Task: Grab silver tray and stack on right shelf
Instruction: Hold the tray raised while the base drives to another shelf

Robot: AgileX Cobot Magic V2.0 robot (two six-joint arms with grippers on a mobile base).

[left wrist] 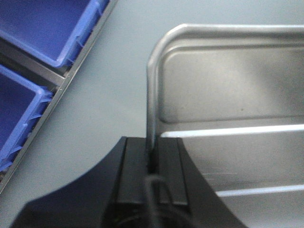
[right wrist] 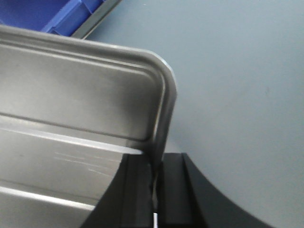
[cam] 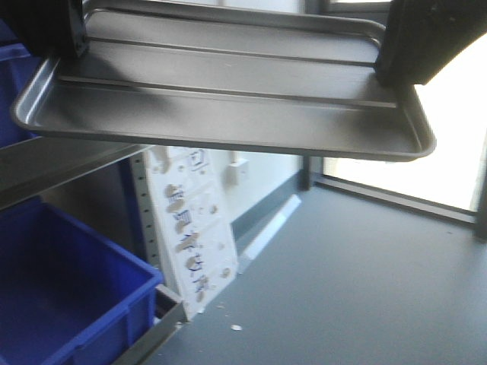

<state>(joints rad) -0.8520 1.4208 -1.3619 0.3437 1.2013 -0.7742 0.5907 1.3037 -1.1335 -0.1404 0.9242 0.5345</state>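
Closest in, the left gripper (left wrist: pixel 153 159) is clenched on the rim of the silver tray (left wrist: pixel 228 80) at one short side, the thin edge pinched between its two black pads. The right gripper (right wrist: pixel 155 173) pinches the opposite short rim the same way. Each grip takes only the lip near the middle of the short side, so the likeliest failure is the smooth metal sliding out of one pair of pads, which would swing the tray down off the other. The tray hangs in the air between the two arms, well above the grey floor (cam: pixel 365 289). Uneven motion of the arms could twist it and loosen a pinch. Further off on the left, blue bins (cam: pixel 68 296) sit in a steel rack (cam: pixel 46 163) whose ledge lies just under the tray's left corner. How much gap there is cannot be told, and a turn could clip it. A white board (cam: pixel 190 228) leans beyond. The right shelf is not in view, so the approach to it cannot be judged yet
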